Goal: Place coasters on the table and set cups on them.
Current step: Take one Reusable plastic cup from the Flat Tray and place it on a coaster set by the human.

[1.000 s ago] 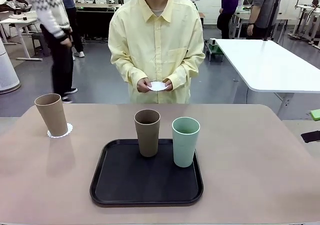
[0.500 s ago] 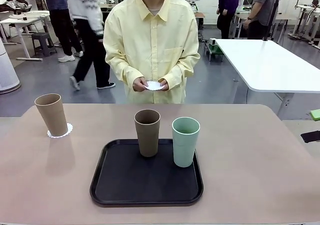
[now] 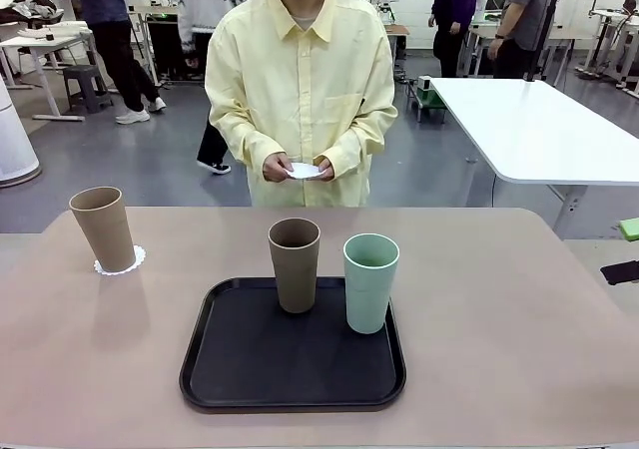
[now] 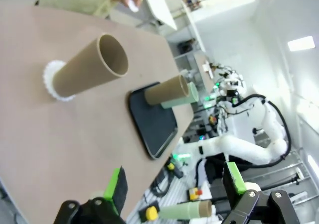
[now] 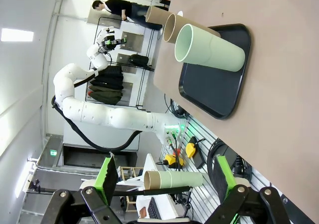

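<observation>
One brown cup (image 3: 103, 227) stands on a white lacy coaster (image 3: 121, 262) at the table's (image 3: 519, 349) far left. A second brown cup (image 3: 295, 264) and a mint green cup (image 3: 370, 281) stand side by side on the black tray (image 3: 290, 369). The person across the table holds another white coaster (image 3: 305, 171) in both hands at waist height. My left gripper (image 4: 174, 184) is open and holds nothing, off the table's left side, looking at the cup (image 4: 87, 67) on its coaster (image 4: 51, 78). My right gripper (image 5: 164, 176) is open and holds nothing, facing the mint cup (image 5: 209, 50) from the right.
A white table (image 3: 539, 130) stands behind to the right. Other people stand and walk in the background. There is bare tabletop on both sides of the tray and in front of the person.
The person has shifted slightly, with the coaster still in both hands. People in the background walked to the right. Cups, tray and right gripper have not moved; my left gripper has.
</observation>
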`<state>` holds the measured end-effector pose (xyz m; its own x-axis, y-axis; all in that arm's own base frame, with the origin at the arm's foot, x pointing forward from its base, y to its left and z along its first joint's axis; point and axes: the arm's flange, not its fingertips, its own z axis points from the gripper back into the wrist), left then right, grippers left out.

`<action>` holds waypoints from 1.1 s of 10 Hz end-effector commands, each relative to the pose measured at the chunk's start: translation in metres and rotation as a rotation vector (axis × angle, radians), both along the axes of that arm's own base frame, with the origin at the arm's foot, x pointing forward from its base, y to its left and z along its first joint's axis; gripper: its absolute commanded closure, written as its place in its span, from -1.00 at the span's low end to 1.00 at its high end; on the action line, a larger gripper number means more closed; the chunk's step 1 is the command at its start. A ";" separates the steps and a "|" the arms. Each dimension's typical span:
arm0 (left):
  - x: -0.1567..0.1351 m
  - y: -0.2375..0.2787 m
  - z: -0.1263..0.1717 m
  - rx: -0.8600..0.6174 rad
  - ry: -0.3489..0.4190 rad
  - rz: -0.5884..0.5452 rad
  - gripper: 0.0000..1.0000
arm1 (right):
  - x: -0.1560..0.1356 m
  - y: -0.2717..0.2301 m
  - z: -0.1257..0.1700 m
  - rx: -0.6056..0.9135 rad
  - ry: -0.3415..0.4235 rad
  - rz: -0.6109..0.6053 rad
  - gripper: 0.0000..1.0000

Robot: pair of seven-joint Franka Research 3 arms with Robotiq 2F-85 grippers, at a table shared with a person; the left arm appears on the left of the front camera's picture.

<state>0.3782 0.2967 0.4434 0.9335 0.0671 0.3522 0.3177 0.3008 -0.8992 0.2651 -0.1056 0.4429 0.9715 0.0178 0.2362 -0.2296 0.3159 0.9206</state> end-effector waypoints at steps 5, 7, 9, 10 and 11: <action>0.000 0.000 0.000 0.000 0.000 0.000 -1.00 | 0.001 -0.001 0.000 0.017 -0.012 0.005 -1.00; 0.000 0.000 0.000 0.000 0.000 0.000 -1.00 | 0.001 -0.001 0.000 0.017 -0.012 0.005 -1.00; 0.000 0.000 0.000 0.000 0.000 0.000 -1.00 | 0.001 -0.001 0.000 0.017 -0.012 0.005 -1.00; 0.000 0.000 0.000 0.000 0.000 0.000 -1.00 | 0.001 -0.001 0.000 0.017 -0.012 0.005 -1.00; 0.000 0.000 0.000 0.000 0.000 0.000 -1.00 | 0.001 -0.001 0.000 0.017 -0.012 0.005 -1.00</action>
<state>0.3802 0.2959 0.4427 0.9334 0.0619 0.3535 0.3207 0.2982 -0.8990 0.2651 -0.1056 0.4429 0.9715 0.0178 0.2362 -0.2296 0.3159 0.9206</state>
